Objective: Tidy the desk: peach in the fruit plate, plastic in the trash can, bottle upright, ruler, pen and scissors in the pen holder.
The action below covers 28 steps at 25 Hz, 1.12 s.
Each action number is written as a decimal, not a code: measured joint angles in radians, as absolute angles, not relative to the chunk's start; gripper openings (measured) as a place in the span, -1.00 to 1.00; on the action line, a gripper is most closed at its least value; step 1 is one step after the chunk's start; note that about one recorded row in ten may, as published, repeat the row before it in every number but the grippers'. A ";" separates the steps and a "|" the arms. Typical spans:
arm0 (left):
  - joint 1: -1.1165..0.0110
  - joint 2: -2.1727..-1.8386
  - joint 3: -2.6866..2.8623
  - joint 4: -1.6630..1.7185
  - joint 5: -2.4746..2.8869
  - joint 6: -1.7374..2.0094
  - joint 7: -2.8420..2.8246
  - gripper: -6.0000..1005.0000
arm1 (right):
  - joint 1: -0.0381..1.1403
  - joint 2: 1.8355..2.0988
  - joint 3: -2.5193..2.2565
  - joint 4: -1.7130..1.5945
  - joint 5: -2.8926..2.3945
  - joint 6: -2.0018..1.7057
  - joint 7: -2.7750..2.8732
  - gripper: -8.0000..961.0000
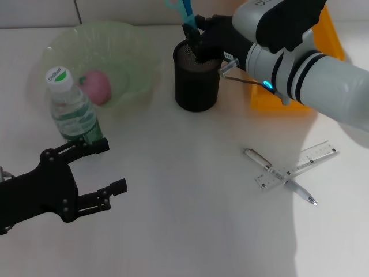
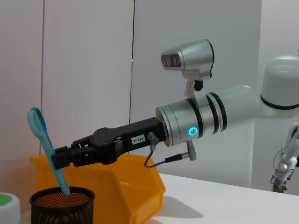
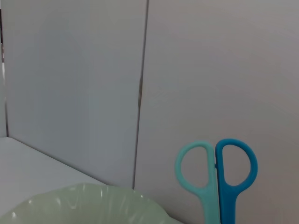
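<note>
While the scissors (image 1: 185, 12) are held handles-up by the right gripper (image 1: 196, 36), their blades are lowered into the black mesh pen holder (image 1: 197, 83). Spread wide and empty, the left gripper (image 1: 106, 167) is kept beside the upright bottle (image 1: 72, 109). A peach (image 1: 95, 86) is seen in the green plate (image 1: 135, 63); pen (image 1: 256, 157) and ruler (image 1: 314, 157) are crossed on the desk (image 1: 184, 225).

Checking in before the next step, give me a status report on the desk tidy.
Right gripper shut on blue-handled scissors, tips in black mesh pen holder. Left gripper open, idle beside upright bottle. Ruler and pen remain out.
</note>
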<state>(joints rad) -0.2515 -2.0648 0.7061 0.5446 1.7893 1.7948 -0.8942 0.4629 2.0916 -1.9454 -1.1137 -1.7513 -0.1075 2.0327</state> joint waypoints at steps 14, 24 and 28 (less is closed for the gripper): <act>-0.254 -2.065 0.702 0.545 1.785 1.795 -0.894 0.63 | 0.450 2.086 -1.945 -1.088 -1.756 -0.138 2.051 -0.29; -0.258 -2.065 0.702 0.544 1.784 1.806 -0.895 0.62 | 0.264 2.084 -1.615 -1.558 -1.771 -0.722 2.133 0.35; -0.258 -2.065 0.701 0.545 1.784 1.807 -0.895 0.62 | 0.410 2.055 -1.287 -1.619 -1.876 -1.300 2.274 0.51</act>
